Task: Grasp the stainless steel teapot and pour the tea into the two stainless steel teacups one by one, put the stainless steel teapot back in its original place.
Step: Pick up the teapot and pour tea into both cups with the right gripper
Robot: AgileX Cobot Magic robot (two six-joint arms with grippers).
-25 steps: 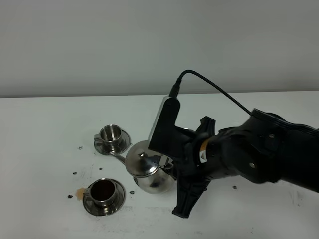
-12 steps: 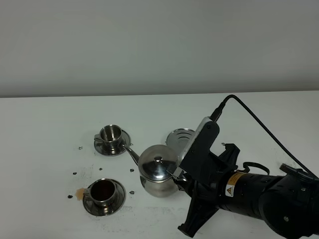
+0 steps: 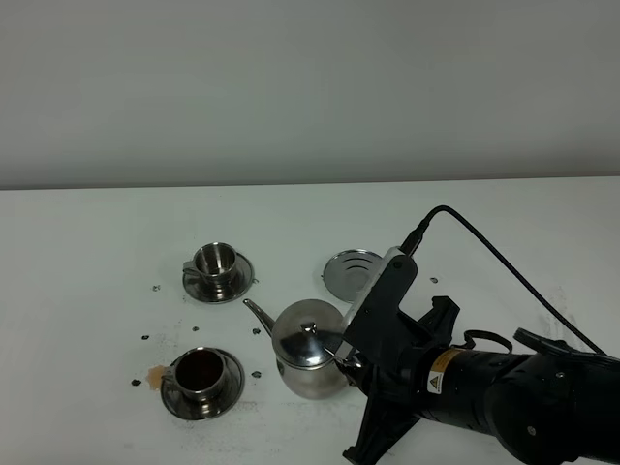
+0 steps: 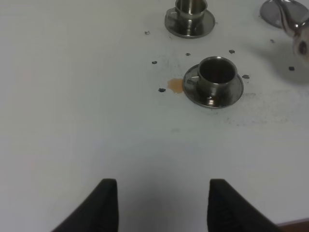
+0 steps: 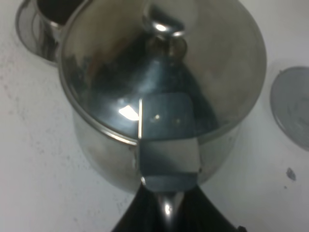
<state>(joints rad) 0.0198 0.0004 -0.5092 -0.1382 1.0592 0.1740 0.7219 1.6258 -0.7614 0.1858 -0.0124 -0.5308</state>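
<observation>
The teapot (image 3: pixel 308 356) is standing upright between the nearer teacup (image 3: pixel 201 373) and the bare saucer (image 3: pixel 351 271). I cannot tell if it is touching the desk (image 3: pixel 97 242). Its handle (image 5: pixel 167 162) is mostly hiding in the right gripper (image 3: pixel 341 360), which is squeezing it. The left gripper (image 4: pixel 161 203) is gaping, holding nothing.

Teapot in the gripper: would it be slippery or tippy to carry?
Probably slippery: the teapot is polished steel, held only by its handle in the right gripper. Likely stiff, not fragile. Its wide base should resist tipping.
</observation>
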